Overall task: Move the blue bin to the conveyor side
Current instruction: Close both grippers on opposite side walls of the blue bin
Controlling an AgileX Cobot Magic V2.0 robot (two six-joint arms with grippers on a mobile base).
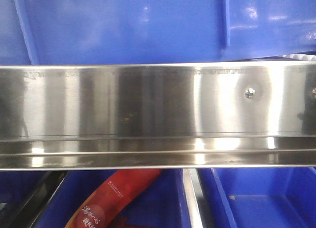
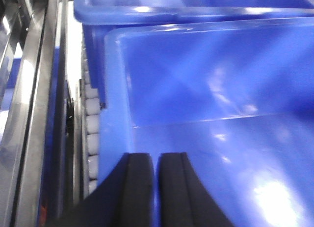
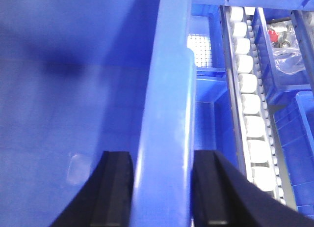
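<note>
Rim of the blue bin (image 3: 164,89) fills the right wrist view, running thick and glossy up the middle of the frame. The bin's smooth inner wall and floor lie to the left of it. The right gripper (image 3: 164,200) straddles this rim, one black finger inside the bin and one outside, both pressed against it.

In the left wrist view the same bin's floor and far wall spread out in shiny blue. The left gripper (image 2: 156,192) sits low at the bin's near left corner. Its fingers (image 2: 135,187) are drawn nearly together, with only a thin blue sliver between them. Whether they pinch any part of the bin cannot be told.

The bin stands on the roller rack. A line of white rollers (image 3: 250,104) runs just beside its outer wall. A second blue crate (image 2: 196,6) sits just behind it.

From the front camera, the bin's ribbed outer wall rises above a broad stainless-steel rail (image 1: 148,99) that crosses the whole frame. Below the rail are lower blue crates (image 1: 266,198), and one holds a red packet (image 1: 118,193) with printed lettering.
</note>
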